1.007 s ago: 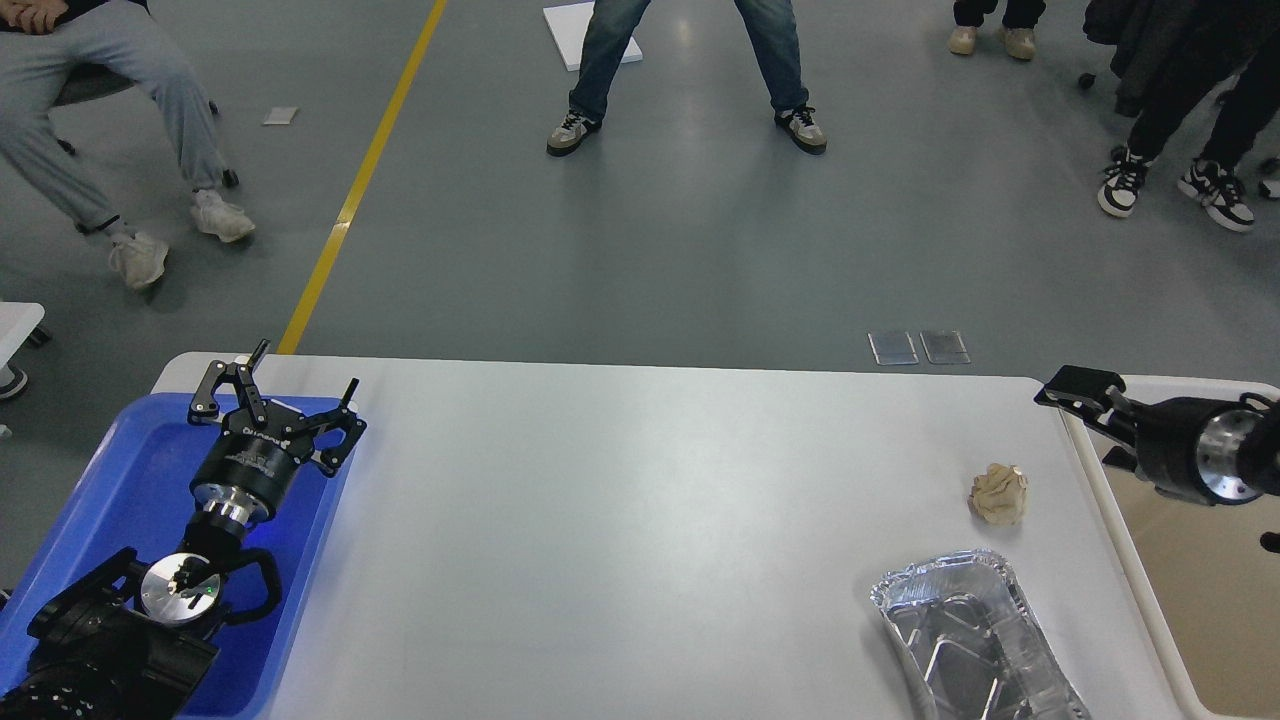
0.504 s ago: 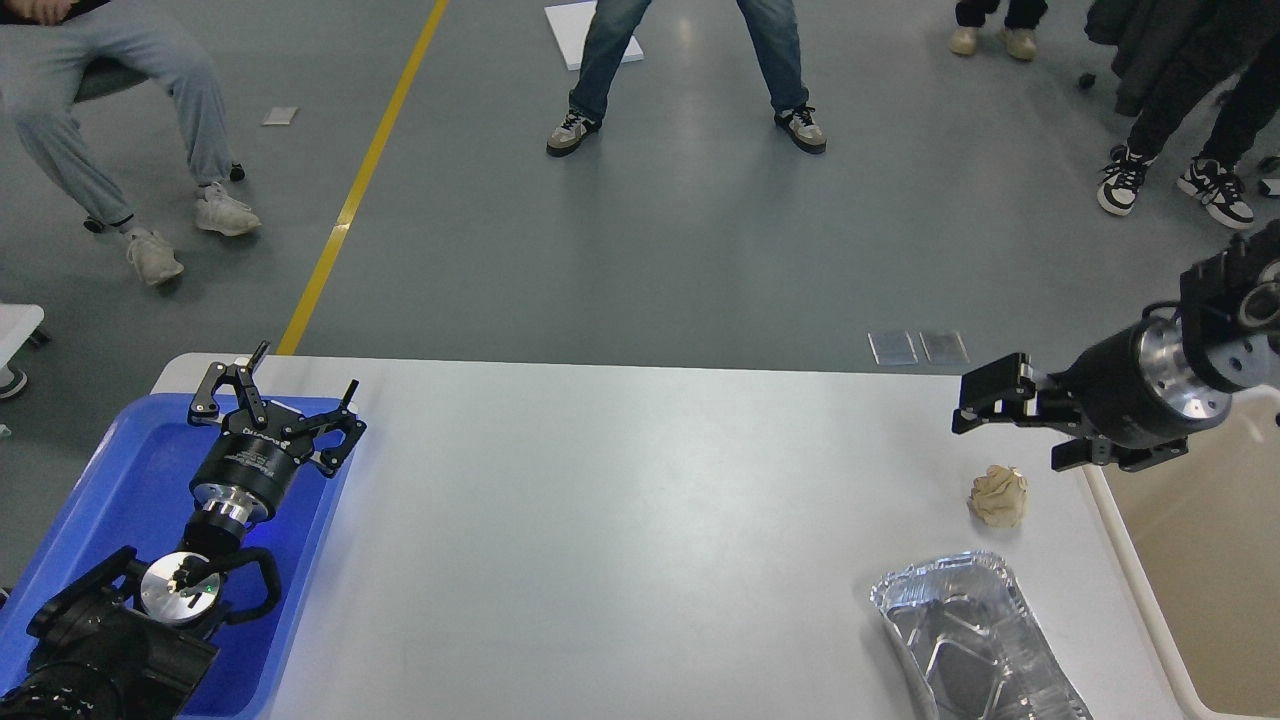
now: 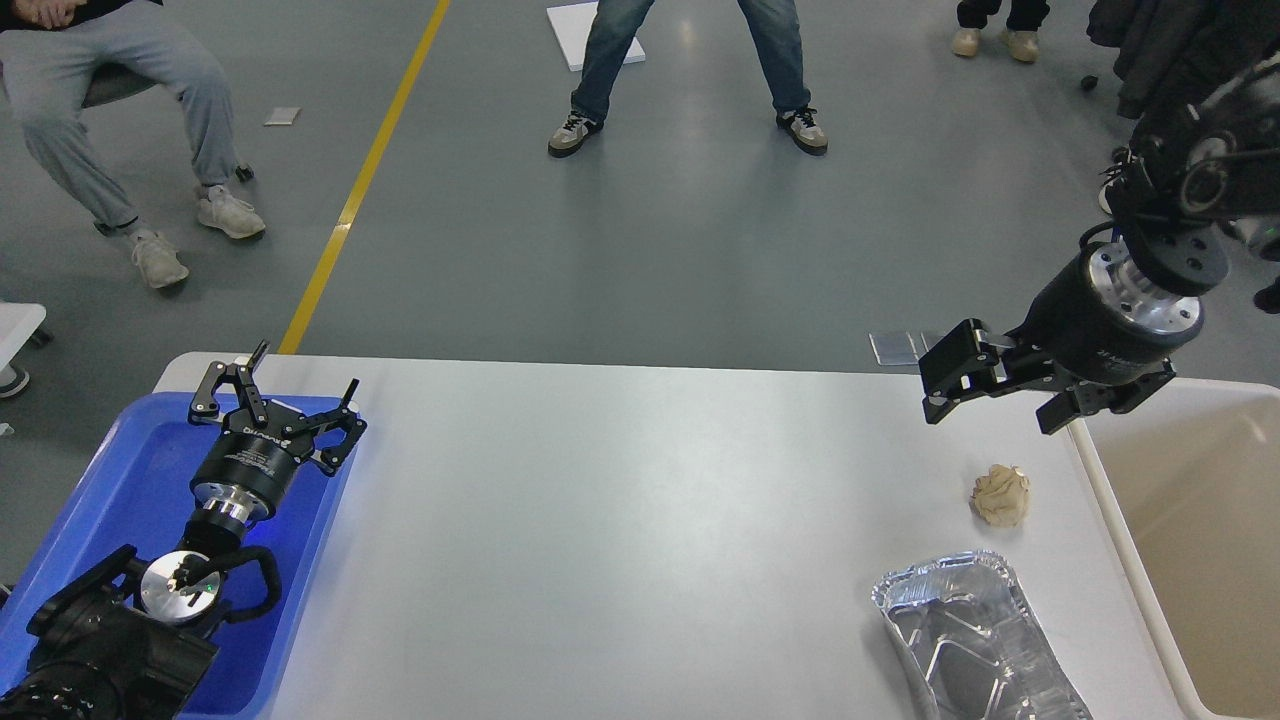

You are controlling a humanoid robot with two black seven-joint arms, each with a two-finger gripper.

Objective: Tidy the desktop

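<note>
The white-grey desktop (image 3: 620, 520) fills the lower part of the head view. A crumpled beige paper ball (image 3: 1000, 495) lies near its right edge. A crushed foil tray (image 3: 970, 640) lies in front of the ball, at the front right. My right gripper (image 3: 990, 412) is open and empty, hanging in the air above and just behind the ball, fingers pointing down-left. My left gripper (image 3: 308, 368) is open and empty above the far right corner of the blue tray (image 3: 110, 490).
A cream-beige bin (image 3: 1200, 520) stands against the desktop's right edge. The blue tray sits at the desktop's left end. People's legs stand and sit on the grey floor (image 3: 680, 250) beyond the table.
My right arm has risen and swung left, from over the bin to above the desktop behind the paper ball. The left arm, the ball and the foil tray have not moved.
</note>
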